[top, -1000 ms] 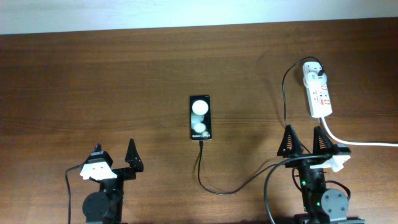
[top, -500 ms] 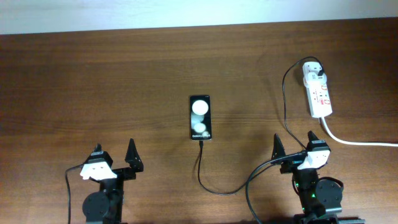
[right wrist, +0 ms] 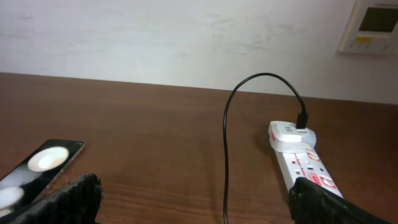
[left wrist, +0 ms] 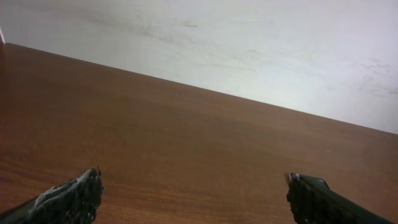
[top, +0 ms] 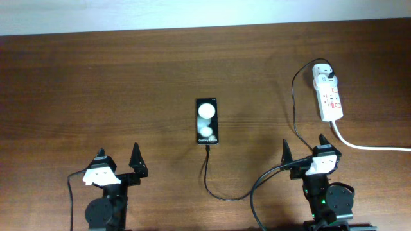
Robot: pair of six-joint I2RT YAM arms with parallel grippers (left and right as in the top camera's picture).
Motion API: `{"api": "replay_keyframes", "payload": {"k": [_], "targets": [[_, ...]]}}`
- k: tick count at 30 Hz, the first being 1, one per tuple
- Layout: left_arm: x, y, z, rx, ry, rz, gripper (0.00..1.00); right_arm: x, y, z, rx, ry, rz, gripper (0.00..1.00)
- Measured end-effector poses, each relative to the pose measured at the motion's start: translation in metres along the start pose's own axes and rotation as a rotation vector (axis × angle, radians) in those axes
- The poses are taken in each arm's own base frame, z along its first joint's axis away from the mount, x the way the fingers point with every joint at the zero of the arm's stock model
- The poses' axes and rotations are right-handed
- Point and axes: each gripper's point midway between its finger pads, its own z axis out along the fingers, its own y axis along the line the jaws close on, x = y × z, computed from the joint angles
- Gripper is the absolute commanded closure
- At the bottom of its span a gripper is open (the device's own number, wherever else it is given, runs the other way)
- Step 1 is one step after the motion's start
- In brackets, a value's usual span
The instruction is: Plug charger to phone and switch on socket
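from overhead, the phone (top: 207,122) lies flat and face up near the middle of the table (top: 96,77), and the charger (top: 221,196), a thin black cable, runs from the phone's lower edge in a slack loop toward the right arm, then up to its white plug adapter (top: 324,76), which sits in the far end of the socket (top: 329,99). the tip appears to meet the phone, though whether it is fully seated cannot be told. the socket's thick white cord (top: 369,147) trails off right. the left gripper (top: 117,156) and right gripper (top: 304,146) both hover with jaws spread wide, holding nothing, well apart from every task item. the left wrist view shows only bare wood and wall (left wrist: 249,43) between its parted fingers (left wrist: 74,194). in the right wrist view the phone (right wrist: 37,163) lies at lower left, while the cable (right wrist: 226,155) arcs up to the adapter on the socket (right wrist: 308,171) at right, just beyond one finger (right wrist: 323,200). a wall panel (right wrist: 372,25) shows at the top right. the cable is probably light and limp, best pinched on the stiff connector housing. the phone looks slick and may slide. the strip is light, so pressing straight down on its red switch area seems safest. the switch itself is too small to make out.
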Motion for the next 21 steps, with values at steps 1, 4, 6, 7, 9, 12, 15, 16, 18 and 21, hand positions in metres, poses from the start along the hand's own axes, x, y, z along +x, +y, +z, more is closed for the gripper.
{"api": "replay_keyframes", "payload": {"k": [1,4,6,7,9,12,15,16,18,21], "targets": [[0.0,0.0,0.0,0.0,0.0,0.0,0.01,0.0,0.0,0.0,0.0,0.0,0.011,0.01],[0.0,0.0,0.0,0.0,0.0,0.0,0.01,0.0,0.0,0.0,0.0,0.0,0.025,0.01],[0.0,0.0,0.0,0.0,0.0,0.0,0.01,0.0,0.0,0.0,0.0,0.0,0.031,0.01],[0.0,0.0,0.0,0.0,0.0,0.0,0.01,0.0,0.0,0.0,0.0,0.0,0.033,0.01],[0.0,0.0001,0.0,0.0,0.0,0.0,0.01,0.0,0.0,0.0,0.0,0.0,0.034,0.01],[-0.0012,-0.0002,0.0,0.001,-0.005,0.0,0.01,0.0,0.0,0.0,0.0,0.0,0.034,0.01],[-0.0005,0.0,0.0,0.0,-0.002,0.0,0.0,0.0,0.0,0.0,0.0,0.0,0.035,0.01],[-0.0005,0.0001,0.0,-0.001,-0.002,0.0,0.01,0.0,0.0001,0.0,0.0,0.0,0.035,0.01],[-0.0005,0.0002,0.0,-0.001,-0.002,0.021,0.01,0.0,0.0,0.0,0.0,0.0,0.037,0.01],[-0.0005,0.0001,0.0,-0.001,-0.002,0.106,0.01,0.0,0.0,0.0,0.0,0.0,0.037,0.01]]}}
